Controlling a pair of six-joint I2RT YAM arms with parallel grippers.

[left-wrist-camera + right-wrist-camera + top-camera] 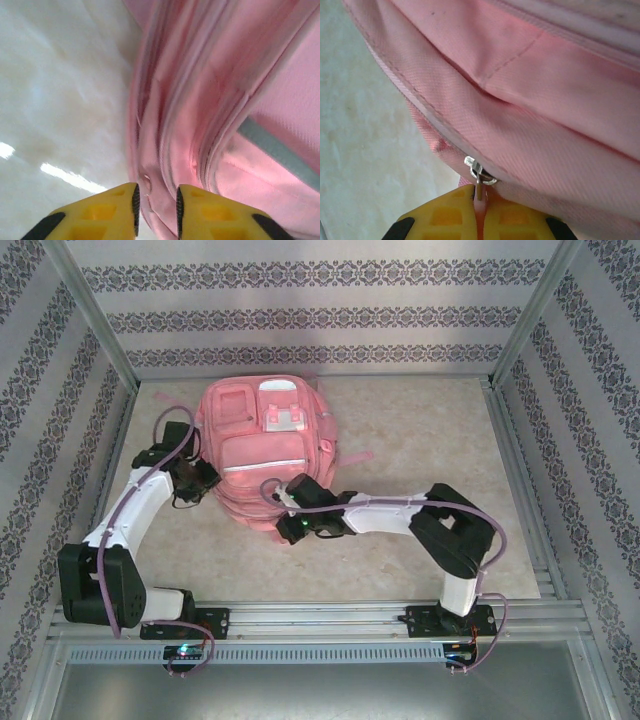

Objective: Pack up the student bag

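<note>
Lying flat on table point(420, 460), student bag point(262, 455)

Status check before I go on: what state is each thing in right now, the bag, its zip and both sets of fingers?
student bag: lying flat on the table, front pockets up.
zipper pull: pinched, at the bag's near edge.
left gripper: fingers parted, above the bag's side.
right gripper: fingers shut on the zipper pull.
</note>
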